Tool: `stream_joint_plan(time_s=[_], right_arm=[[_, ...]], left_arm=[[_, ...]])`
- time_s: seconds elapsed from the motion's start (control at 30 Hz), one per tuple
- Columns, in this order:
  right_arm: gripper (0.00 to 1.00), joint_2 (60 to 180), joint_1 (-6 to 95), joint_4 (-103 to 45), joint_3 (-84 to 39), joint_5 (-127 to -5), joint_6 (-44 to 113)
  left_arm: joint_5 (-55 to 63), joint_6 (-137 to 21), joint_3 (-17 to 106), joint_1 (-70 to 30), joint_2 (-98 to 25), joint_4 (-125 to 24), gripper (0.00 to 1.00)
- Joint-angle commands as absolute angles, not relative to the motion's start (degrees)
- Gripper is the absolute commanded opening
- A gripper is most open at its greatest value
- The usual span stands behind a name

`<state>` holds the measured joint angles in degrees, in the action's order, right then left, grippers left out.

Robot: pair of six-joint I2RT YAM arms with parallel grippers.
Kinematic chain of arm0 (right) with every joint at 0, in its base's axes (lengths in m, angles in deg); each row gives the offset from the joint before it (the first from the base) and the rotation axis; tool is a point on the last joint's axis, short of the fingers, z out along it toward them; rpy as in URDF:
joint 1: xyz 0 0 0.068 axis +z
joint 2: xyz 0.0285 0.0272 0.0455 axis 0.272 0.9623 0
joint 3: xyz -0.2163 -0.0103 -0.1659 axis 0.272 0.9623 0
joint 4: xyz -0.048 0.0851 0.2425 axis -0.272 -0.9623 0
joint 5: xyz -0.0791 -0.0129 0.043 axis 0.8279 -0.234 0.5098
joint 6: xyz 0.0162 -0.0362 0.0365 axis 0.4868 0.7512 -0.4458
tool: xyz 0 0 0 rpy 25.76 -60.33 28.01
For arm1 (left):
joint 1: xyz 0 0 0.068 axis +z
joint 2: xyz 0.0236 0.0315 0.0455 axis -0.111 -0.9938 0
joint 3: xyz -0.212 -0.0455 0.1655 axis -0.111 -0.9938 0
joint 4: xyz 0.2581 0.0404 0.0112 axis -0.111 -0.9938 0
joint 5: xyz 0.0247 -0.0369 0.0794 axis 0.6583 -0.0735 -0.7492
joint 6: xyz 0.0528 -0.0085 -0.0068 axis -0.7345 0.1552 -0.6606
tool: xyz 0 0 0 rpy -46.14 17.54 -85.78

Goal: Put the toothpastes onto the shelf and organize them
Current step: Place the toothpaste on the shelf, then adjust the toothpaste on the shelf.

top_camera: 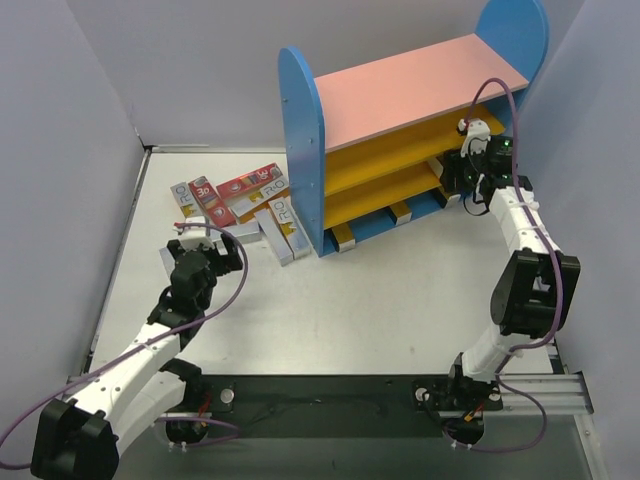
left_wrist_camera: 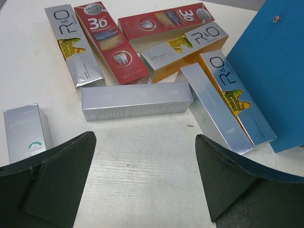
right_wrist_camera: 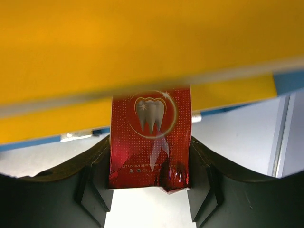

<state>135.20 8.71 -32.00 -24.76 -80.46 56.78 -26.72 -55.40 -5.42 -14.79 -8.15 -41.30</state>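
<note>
The shelf (top_camera: 400, 95) has blue side panels, a pink top and yellow boards. It stands at the back right. Several silver and red toothpastes (top_camera: 240, 200) lie piled on the table left of it. In the left wrist view, a silver box (left_wrist_camera: 137, 100) lies crosswise nearest, with a red box (left_wrist_camera: 111, 42) behind it. My left gripper (left_wrist_camera: 145, 180) is open and empty just short of the pile. My right gripper (right_wrist_camera: 150, 152) is shut on a red toothpaste box (right_wrist_camera: 150, 118) with a tooth picture. It holds the box under a yellow board (right_wrist_camera: 142, 47) at the shelf's right end (top_camera: 470, 165).
Ends of silver boxes (top_camera: 343, 237) stick out from the shelf's blue base. The shelf's blue side panel (left_wrist_camera: 273, 71) stands right of the pile. A short silver box (left_wrist_camera: 26, 130) lies by my left finger. White walls close in the left, back and right.
</note>
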Motion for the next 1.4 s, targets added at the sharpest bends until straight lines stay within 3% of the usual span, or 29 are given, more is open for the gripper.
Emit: stream_joint_plan(time_s=[0.0,0.1,0.17,0.4,0.77,1.0,1.37], right_arm=[[0.45,138.5,7.9,-28.9,-30.7,-82.7,60.7],[0.56,140.5,7.5,-29.0,-32.7,-82.2,61.3],[0.7,141.1,7.3,-28.9,-33.1,-82.1,61.3],[0.9,139.2,6.4,-28.8,-30.9,-81.6,58.7],[0.96,124.5,2.2,-9.3,-10.7,-83.6,22.5],[0.96,122.0,-0.9,4.4,1.4,-82.2,-5.6],[0.93,128.9,-2.1,15.0,3.1,-82.7,-18.6]], left_arm=[[-25.3,-54.4,-4.1,-14.4,-9.9,-39.4,0.97],[-25.4,-54.6,-3.2,-14.4,-10.8,-40.1,0.97],[-25.4,-54.6,-2.7,-14.5,-11.2,-40.5,0.97],[-25.3,-54.1,-2.6,-14.5,-11.3,-40.6,0.97],[-23.4,-51.2,-3.5,-14.5,-7.1,-41.8,0.97],[-23.2,-49.7,-4.6,-14.5,-2.1,-44.6,0.97],[-23.2,-48.8,-5.3,-14.5,1.4,-47.5,0.97]])
